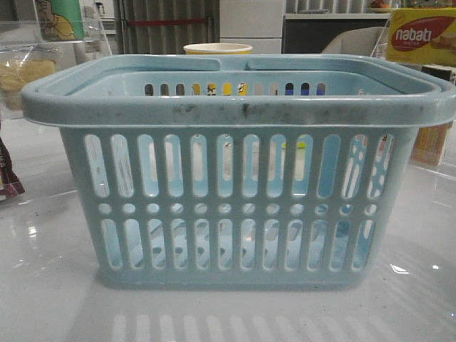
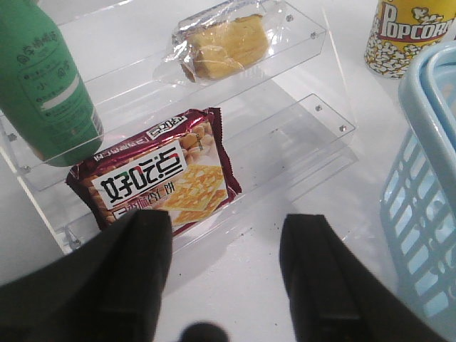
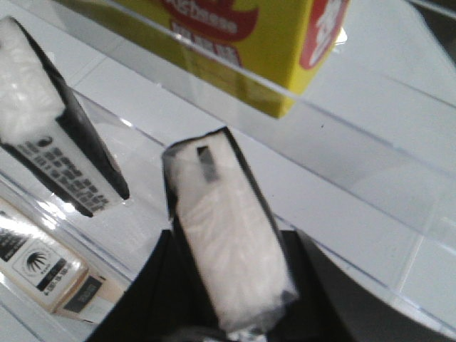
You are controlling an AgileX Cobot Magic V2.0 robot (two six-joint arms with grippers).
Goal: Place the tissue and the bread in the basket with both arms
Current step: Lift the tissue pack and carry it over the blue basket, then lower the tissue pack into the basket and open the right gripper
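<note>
The light blue basket (image 1: 235, 206) fills the middle of the front view, and its slotted side (image 2: 427, 178) shows beside my left gripper. The bread (image 2: 224, 46), pale yellow in a clear bag, lies on the upper level of a clear acrylic shelf (image 2: 313, 121); in the front view the bread (image 1: 18, 75) is at far left. My left gripper (image 2: 228, 224) is open over the table in front of that shelf, holding nothing. My right gripper (image 3: 234, 244) is shut on the tissue (image 3: 221, 206), a black-edged packet with a white face. Neither gripper shows in the front view.
A maroon cracker packet (image 2: 160, 174) lies on the lower shelf level beside a green bottle (image 2: 46, 85). A popcorn cup (image 2: 406, 32) stands behind the basket. A second black packet (image 3: 50, 121) and a yellow box (image 3: 235, 43) sit on the right-hand acrylic shelf. A nabati box (image 1: 420, 35) is at back right.
</note>
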